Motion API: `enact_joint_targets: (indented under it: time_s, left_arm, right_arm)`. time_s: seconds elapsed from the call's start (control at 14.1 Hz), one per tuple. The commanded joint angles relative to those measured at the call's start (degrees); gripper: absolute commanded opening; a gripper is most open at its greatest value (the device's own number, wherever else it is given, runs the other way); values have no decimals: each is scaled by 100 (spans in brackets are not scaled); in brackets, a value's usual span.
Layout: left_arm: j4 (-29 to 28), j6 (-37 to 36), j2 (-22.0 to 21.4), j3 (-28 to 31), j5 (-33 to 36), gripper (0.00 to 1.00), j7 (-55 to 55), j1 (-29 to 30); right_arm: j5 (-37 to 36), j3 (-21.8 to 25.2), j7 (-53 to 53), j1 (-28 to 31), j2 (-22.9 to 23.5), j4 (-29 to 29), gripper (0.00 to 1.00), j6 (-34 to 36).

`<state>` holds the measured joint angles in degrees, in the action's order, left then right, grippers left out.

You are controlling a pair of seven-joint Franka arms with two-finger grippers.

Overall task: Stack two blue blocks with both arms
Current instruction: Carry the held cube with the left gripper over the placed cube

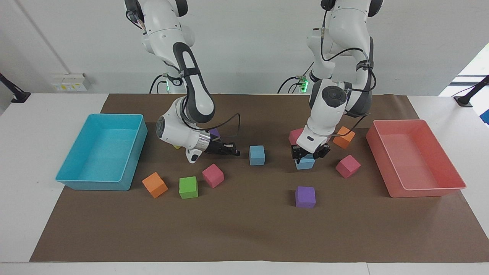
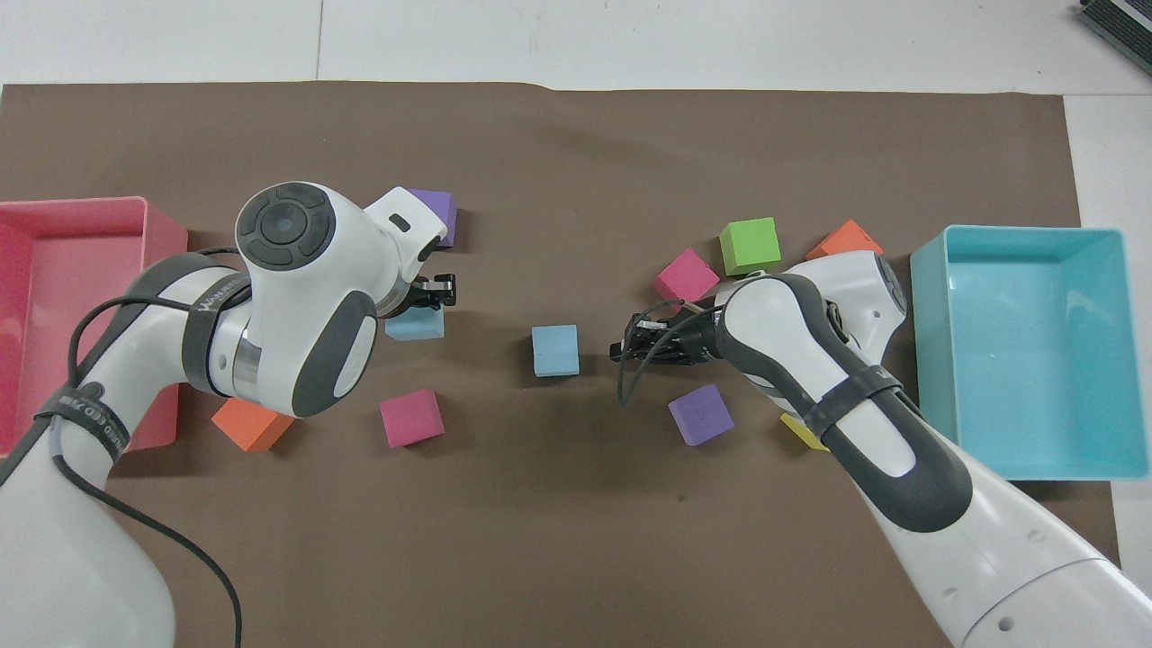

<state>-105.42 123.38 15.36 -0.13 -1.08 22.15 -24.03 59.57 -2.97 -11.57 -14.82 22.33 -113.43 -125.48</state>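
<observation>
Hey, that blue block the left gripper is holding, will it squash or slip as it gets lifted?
The blue block looks like matte foam, so probably light and grippy. The left gripper, shut on its top, may dent it slightly. Flat-sided, it shouldn't roll.

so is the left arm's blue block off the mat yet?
Lifted, it seems: the left gripper is shut on the blue block, which the facing view shows raised above the brown mat.

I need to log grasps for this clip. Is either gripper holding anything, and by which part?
The left gripper grips a blue block by its upper sides, lifted off the mat. The right gripper holds nothing.
</observation>
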Motion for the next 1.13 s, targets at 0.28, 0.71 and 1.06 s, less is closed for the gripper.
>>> enact_joint_targets:
  time_s: [0.28, 0.71, 1.06]
  left_arm:
    - [241, -148, 3, 57, 302, 29, 966, -796]
    - [803, -156, 231, 40, 91, 29, 1247, -1025]
    - [1093, -148, 512, 40, -15, 29, 1563, -1341]
  right_arm:
    - [239, -28, -258, 5, -27, -126, 0, -152]
    - [239, -28, -250, 5, -27, -126, 0, -161]
    - [239, -28, -250, 5, -27, -153, 0, -205]
